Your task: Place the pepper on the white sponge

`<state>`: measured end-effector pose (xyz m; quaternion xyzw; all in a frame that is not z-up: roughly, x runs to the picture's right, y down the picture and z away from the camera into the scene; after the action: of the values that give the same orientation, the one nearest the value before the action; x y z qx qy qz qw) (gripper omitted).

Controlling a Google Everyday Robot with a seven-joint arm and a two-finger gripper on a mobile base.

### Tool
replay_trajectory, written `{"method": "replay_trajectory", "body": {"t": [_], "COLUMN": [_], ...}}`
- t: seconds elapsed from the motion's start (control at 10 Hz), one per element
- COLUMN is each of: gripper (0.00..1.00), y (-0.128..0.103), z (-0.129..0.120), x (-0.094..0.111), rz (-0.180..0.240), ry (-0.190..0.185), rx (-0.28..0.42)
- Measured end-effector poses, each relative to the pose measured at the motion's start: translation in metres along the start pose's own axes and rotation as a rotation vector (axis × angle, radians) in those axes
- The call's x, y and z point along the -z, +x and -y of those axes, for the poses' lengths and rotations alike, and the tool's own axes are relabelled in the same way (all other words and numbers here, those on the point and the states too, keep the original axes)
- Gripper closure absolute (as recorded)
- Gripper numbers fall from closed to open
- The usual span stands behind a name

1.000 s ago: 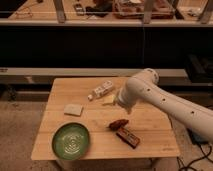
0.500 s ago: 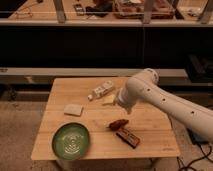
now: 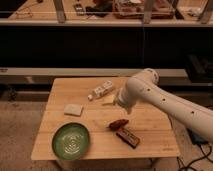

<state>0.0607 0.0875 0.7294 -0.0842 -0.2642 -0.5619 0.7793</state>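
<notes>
The pepper [image 3: 118, 123] is a small dark red-brown tapered piece lying on the wooden table [image 3: 150, 120], right of centre. The white sponge [image 3: 73, 109] is a pale flat square pad lying to the left, clearly apart from the pepper. My gripper [image 3: 114, 101] is at the end of the white arm [image 3: 150, 95], which reaches in from the right. It hovers over the middle of the table, just behind and above the pepper, next to the white bottle. It holds nothing that I can see.
A green plate [image 3: 71, 140] sits at the front left. A flat brown block [image 3: 128, 137] lies just in front of the pepper. A white bottle-shaped object [image 3: 101, 90] lies at the back centre. A dark shelf unit stands behind the table.
</notes>
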Motion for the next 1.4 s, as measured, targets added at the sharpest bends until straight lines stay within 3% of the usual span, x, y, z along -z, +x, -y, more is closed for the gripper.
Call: {"method": "replay_trajectory", "body": {"t": [1.0,1.2,1.4], "gripper": [0.20,0.20,0.20], "y": [0.000,0.002,0.000], "z": [0.000,-0.008,-0.026], "x": [0.000,-0.004,-0.012], "rz": [0.000,0.008,0.015], "ry": [0.000,-0.006,-0.040], "rx": [-0.003,-0.101,-0.206]}}
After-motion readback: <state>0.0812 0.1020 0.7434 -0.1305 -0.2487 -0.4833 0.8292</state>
